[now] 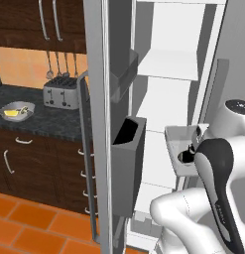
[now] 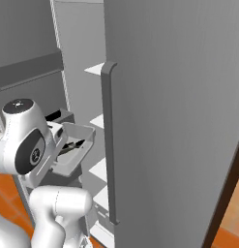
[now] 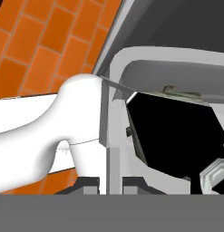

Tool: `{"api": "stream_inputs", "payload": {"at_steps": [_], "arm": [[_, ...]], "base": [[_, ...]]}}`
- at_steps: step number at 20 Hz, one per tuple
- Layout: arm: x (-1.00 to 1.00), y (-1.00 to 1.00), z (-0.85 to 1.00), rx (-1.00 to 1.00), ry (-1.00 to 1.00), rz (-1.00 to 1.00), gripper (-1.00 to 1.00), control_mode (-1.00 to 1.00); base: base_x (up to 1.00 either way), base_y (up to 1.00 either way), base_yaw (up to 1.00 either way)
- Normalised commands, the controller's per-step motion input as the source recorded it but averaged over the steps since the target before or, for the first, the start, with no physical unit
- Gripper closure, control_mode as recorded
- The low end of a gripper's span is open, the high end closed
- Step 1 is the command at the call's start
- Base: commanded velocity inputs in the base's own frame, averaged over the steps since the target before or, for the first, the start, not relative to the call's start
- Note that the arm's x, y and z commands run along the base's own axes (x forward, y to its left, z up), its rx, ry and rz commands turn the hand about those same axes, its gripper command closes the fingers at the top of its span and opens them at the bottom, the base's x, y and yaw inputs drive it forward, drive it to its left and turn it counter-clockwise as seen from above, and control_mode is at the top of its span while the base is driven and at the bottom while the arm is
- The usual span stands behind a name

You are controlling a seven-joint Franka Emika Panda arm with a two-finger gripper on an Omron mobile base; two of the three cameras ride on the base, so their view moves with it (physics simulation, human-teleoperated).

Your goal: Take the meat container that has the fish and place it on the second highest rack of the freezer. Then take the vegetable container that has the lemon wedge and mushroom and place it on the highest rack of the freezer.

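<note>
The pincer (image 3: 106,183) sits at the near wall of a pale grey container (image 1: 179,149), and from the hand view that thin wall rises straight up out of the narrow slot between the two dark tips, so the jaws look nearly closed and pinched on the rim; I cannot make out the pads themselves. In the left base view the container hangs in the air at the end of the arm, in front of the open freezer (image 1: 168,64), roughly level with the middle white shelves (image 1: 166,106) and not resting on any of them. Something dark lies inside it, though what it is I cannot tell. The right base view shows the same container (image 2: 75,150) tilted a little, just beside the arm's round white joint and short of the shelf edges (image 2: 99,118). The freezer door (image 1: 101,124) stands wide open to the left, with a dark bin (image 1: 128,163) on its inner side. Close together on the dark counter (image 1: 39,121) sit a toaster (image 1: 61,93) and a grey bowl (image 1: 16,111) with something yellow in it
</note>
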Motion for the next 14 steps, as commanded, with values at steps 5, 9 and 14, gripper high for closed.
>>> {"api": "stream_inputs", "payload": {"at_steps": [5, 9, 14], "arm": [[0.31, 0.0, -0.01, 0.03, -0.02, 0.0, 1.0, -1.0], [0.58, 0.0, 0.0, 0.21, -0.01, -0.04, 1.0, -1.0], [0.41, 0.01, 0.0, 0.18, 0.0, -0.19, 1.0, -1.0]], "base": [[0.0, 0.0, 0.0], [0.0, 0.0, 0.0], [0.0, 0.0, 0.0]]}}
